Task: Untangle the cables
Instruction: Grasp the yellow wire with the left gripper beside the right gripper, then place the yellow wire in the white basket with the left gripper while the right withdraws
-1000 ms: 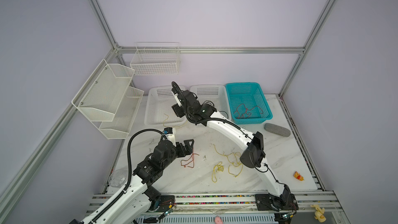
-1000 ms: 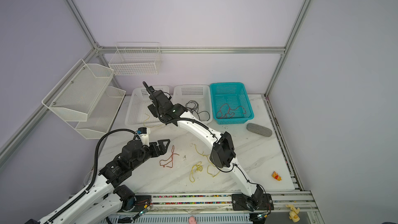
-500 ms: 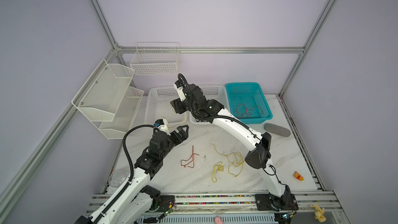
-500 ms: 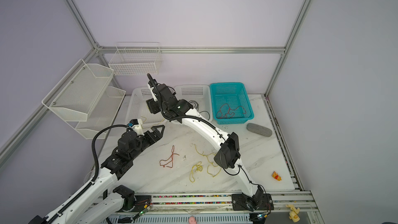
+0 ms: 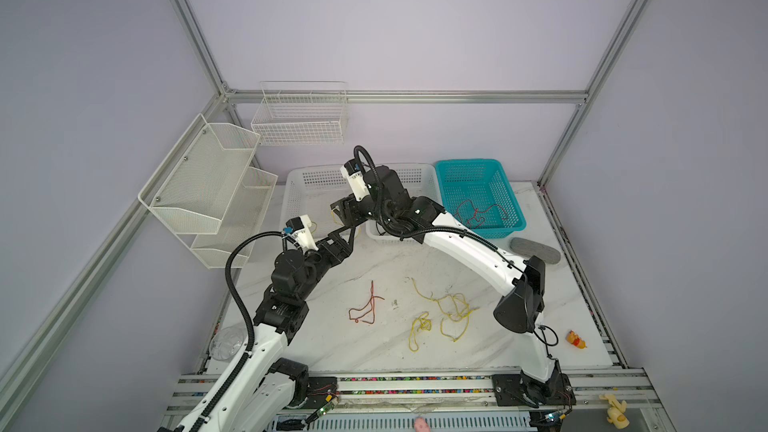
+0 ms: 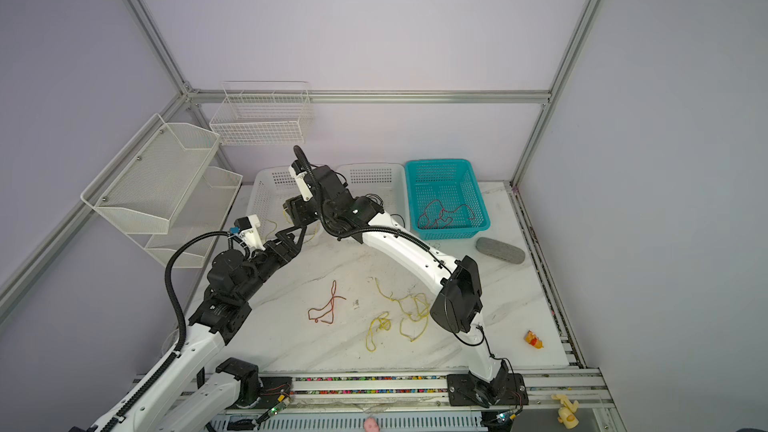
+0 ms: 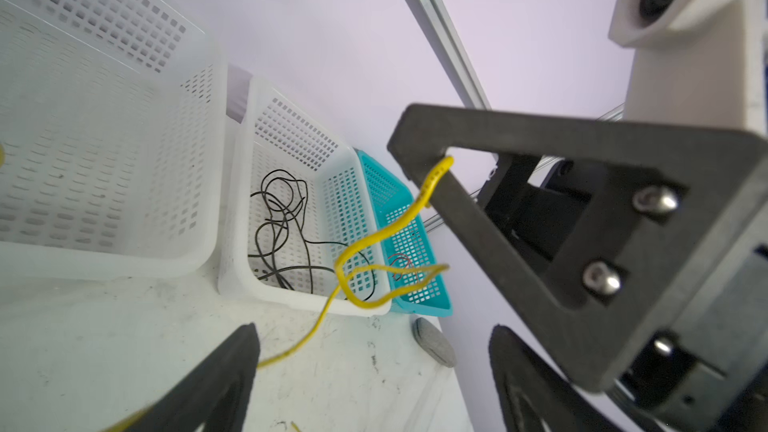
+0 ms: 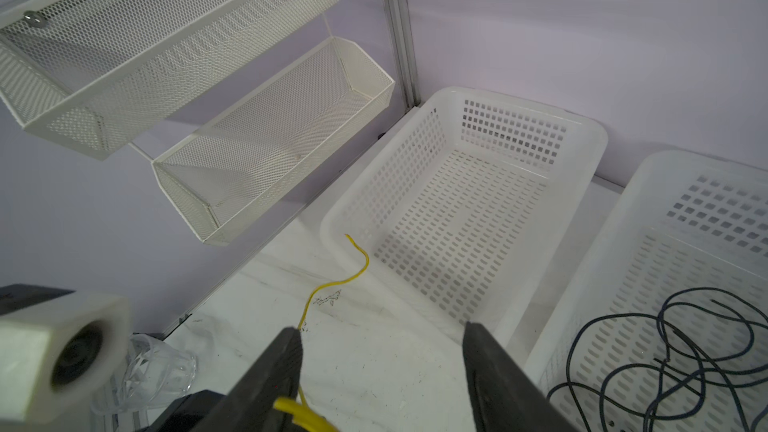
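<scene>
1. In both top views, my arms meet at about 10 o'clock from the table's middle, by the front rim of the left white basket (image 5: 294, 201). My right gripper (image 5: 345, 218) reaches across with its elbow raised and wrist tipped down. My left gripper (image 5: 340, 241) stretches up towards it, forearm low. A yellow tangle (image 5: 446, 311) lies on the table at 5 o'clock and a red cable (image 5: 368, 305) at 8 o'clock. Red strands (image 5: 478, 214) sit in the teal basket (image 5: 469, 168) at 1 o'clock.
2. In the left wrist view, my left fingers (image 7: 232, 371) stand wide apart, grasping nothing. The yellow cable (image 7: 386, 234) hangs hooked on one right finger, loops once, then trails past a left finger. Beyond it, the black cable (image 7: 282, 234) lies in the middle white basket (image 7: 235, 201). I judge I should close on the trailing strand below the loop, then draw away slowly, so the loop opens rather than tightens.
3. In the right wrist view, my right fingers (image 8: 274, 367) are spread, clamping nothing. The yellow cable bunches against one finger, then runs across the table to the left white basket's rim.
</scene>
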